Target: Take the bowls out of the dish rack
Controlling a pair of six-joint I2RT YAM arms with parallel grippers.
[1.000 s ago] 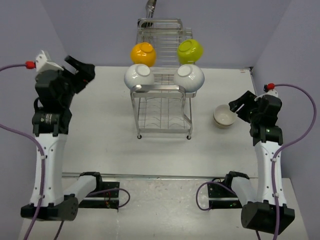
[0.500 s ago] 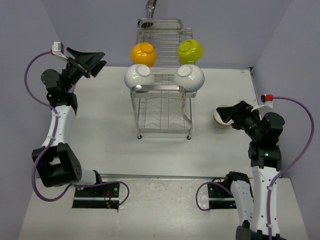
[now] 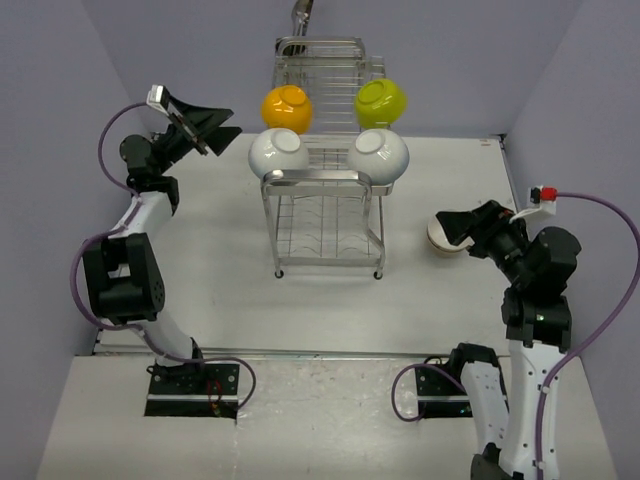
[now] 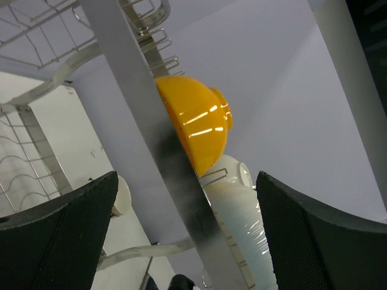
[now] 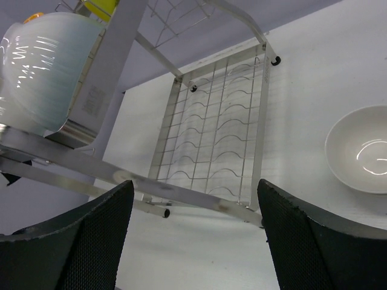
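The chrome dish rack (image 3: 322, 215) stands at the table's middle back. On its upper tier sit an orange-yellow bowl (image 3: 286, 108), a lime green bowl (image 3: 381, 101) and two white bowls (image 3: 278, 152) (image 3: 380, 153). Another white bowl (image 3: 448, 240) stands on the table to the right of the rack. My left gripper (image 3: 234, 122) is open and empty, just left of the orange bowl (image 4: 196, 124) and the left white bowl (image 4: 245, 211). My right gripper (image 3: 445, 225) is open and empty, above the table bowl (image 5: 360, 151), facing the rack (image 5: 217, 139).
The grey side rail of the rack's upper tier crosses the left wrist view between my fingers. A metal cutlery holder (image 3: 300, 15) rises at the rack's back. Purple walls close the table at the back and both sides.
My left arm has swung right and forward, bringing its open gripper close to the rack's upper left bowls. My right arm has risen, its gripper now over the table bowl.
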